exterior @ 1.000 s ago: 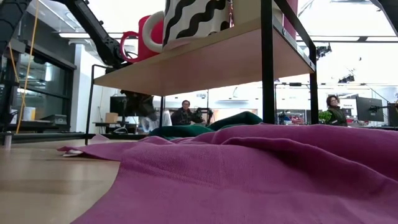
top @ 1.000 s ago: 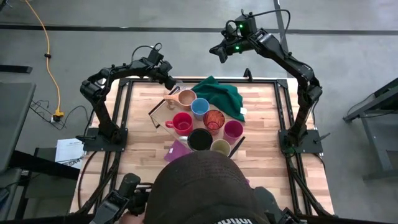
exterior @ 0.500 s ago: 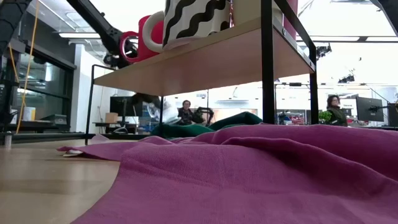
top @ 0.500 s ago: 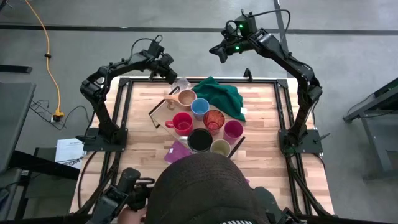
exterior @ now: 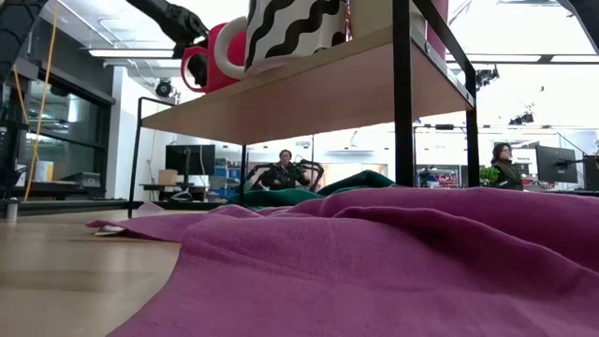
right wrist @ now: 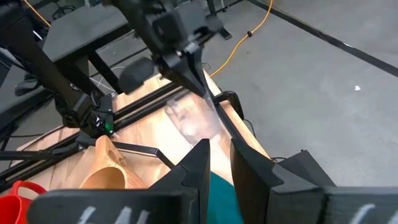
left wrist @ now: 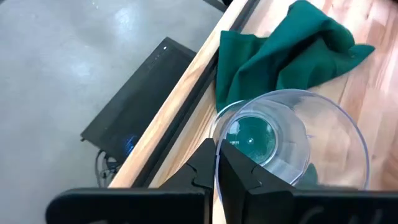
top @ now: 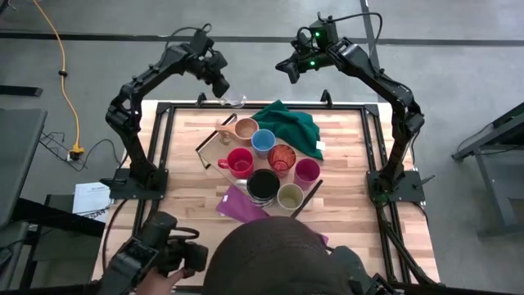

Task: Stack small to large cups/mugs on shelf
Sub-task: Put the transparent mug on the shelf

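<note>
My left gripper (top: 224, 88) is up over the table's far edge, shut on the clear glass cup (top: 236, 101), which also shows in the left wrist view (left wrist: 289, 143). The shelf (top: 210, 146) stands mid-table and carries the tan (top: 246, 129), blue (top: 263, 142), red (top: 239, 161), orange patterned (top: 282, 156), magenta (top: 307, 170), black (top: 263, 184) and olive-beige (top: 290, 195) cups, all standing upright on their bases. My right gripper (top: 288, 70) waits high beyond the far edge, open, with nothing between its fingers (right wrist: 200, 163). My left gripper pinches the glass cup's rim (left wrist: 216, 163), one finger inside the cup and one outside. The fingers slant down from above, from the table's left. The cup hangs below them (right wrist: 193, 118), lifted clear of the table, its mouth turned up toward the wrist.
A green cloth (top: 288, 125) lies behind the shelf at the far right. A purple cloth (top: 237, 205) lies at the shelf's near end. A person's head (top: 270, 254) leans over the near edge, a hand on a black control handle. Bare wood shows left and right of the shelf.
My left gripper has risen from the tabletop behind the shelf's far left end, rolling a little. The glass cup has gone up with it, off the table and clear above the far edge. My right arm has kept still.
</note>
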